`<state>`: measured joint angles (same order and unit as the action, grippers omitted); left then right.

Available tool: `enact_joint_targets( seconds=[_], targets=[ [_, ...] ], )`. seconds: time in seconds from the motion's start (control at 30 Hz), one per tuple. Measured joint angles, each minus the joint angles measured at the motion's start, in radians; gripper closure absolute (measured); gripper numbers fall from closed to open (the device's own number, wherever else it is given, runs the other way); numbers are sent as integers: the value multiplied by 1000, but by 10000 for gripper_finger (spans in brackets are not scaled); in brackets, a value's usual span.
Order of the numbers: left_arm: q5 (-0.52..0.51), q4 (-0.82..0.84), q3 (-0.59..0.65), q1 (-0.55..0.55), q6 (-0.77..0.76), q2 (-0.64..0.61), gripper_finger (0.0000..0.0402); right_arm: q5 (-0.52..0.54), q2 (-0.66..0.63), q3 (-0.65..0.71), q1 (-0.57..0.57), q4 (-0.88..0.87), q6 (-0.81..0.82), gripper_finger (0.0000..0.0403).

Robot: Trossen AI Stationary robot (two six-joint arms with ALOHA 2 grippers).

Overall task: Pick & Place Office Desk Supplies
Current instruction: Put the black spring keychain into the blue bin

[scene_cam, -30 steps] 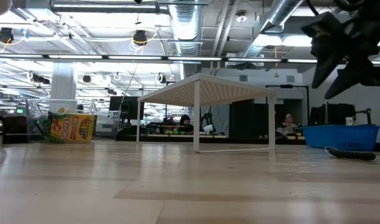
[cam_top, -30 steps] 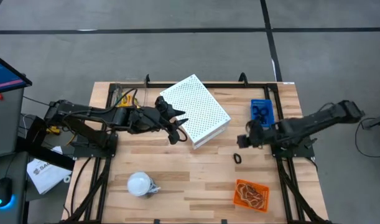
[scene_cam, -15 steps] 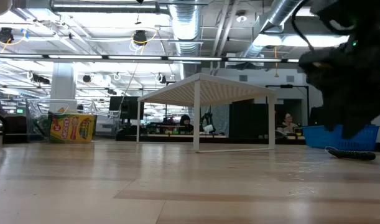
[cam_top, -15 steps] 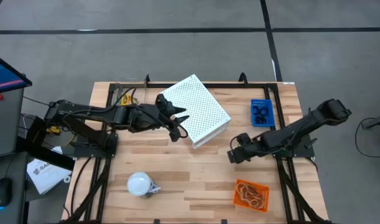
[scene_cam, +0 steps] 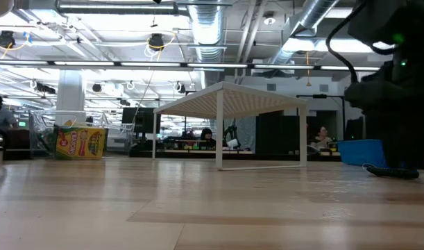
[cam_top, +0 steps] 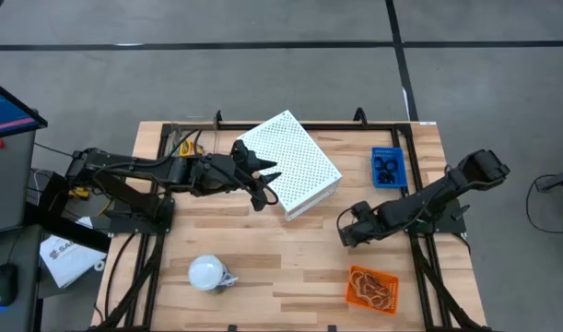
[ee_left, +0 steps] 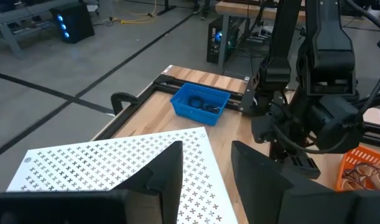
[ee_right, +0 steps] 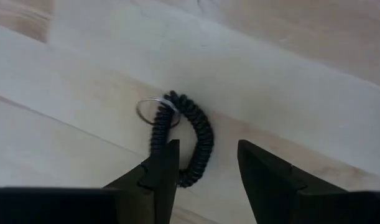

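A: Starting at the near edge of the surface [cam_top: 281, 267]. Sitting there?

B: Lying in an orange tray [cam_top: 355, 293] toward the right corner, tan rubber bands [cam_top: 373, 286] in a tangle. Resting well apart on the left, a white bulb [cam_top: 207, 273].

A: Moving inward, then. Working there?

B: Hovering low just behind the orange tray, the right pincer [ee_right: 207, 149], fingers spread and gripping nothing. Lying flat on the wood right under it, a black coiled ring [ee_right: 199, 134] with a thin metal loop [ee_right: 153, 111] at one end. Straddling the near end of the coil, fingers not touching it as far as can be told.

A: And the left side?

B: Reaching in toward the middle, the left pincer [cam_top: 265, 189], fingers parted with a clear gap and pinching nothing. Hanging at the near left edge of the white perforated box [cam_top: 295, 157]; impossible to tell whether touching it.

A: Farther back?

B: Sitting right of the box near the far right corner, a blue tray [cam_top: 388, 152] holding small black rings [cam_top: 386, 168]. Showing at the far left corner behind the left arm, a yellow-and-green crayon box [scene_cam: 80, 142], standing upright on the surface.
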<state>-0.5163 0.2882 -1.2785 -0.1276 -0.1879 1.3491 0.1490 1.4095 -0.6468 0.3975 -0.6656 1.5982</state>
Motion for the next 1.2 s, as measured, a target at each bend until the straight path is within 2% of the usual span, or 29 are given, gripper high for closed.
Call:
enact_joint_targets(
  seconds=[0.27,0.37,0.47,0.53,0.67,0.77,0.9,1.03,1.2],
  targets=[
    [0,0,0,0,0,0,274,-27,84,-6,2,-7,-1,255],
    [-1,0,0,0,0,0,274,-20,89,-12,1,-27,-4,293],
    [-1,0,0,0,0,0,274,-2,83,-35,1,-72,-23,364],
    [-1,0,0,0,0,0,274,35,71,-47,2,-106,-45,387],
    [-2,1,0,0,0,0,274,94,37,-104,1,-187,-50,391],
    [-2,1,0,0,0,0,274,194,-11,-199,9,-291,-60,398],
    [-2,2,0,0,0,0,274,364,-63,-355,-5,-516,-61,400],
    [-2,2,0,0,0,0,274,493,-89,-480,-61,-749,-56,401],
    [-2,0,0,0,2,0,274,526,-114,-483,-199,-888,-147,402]
  ],
)
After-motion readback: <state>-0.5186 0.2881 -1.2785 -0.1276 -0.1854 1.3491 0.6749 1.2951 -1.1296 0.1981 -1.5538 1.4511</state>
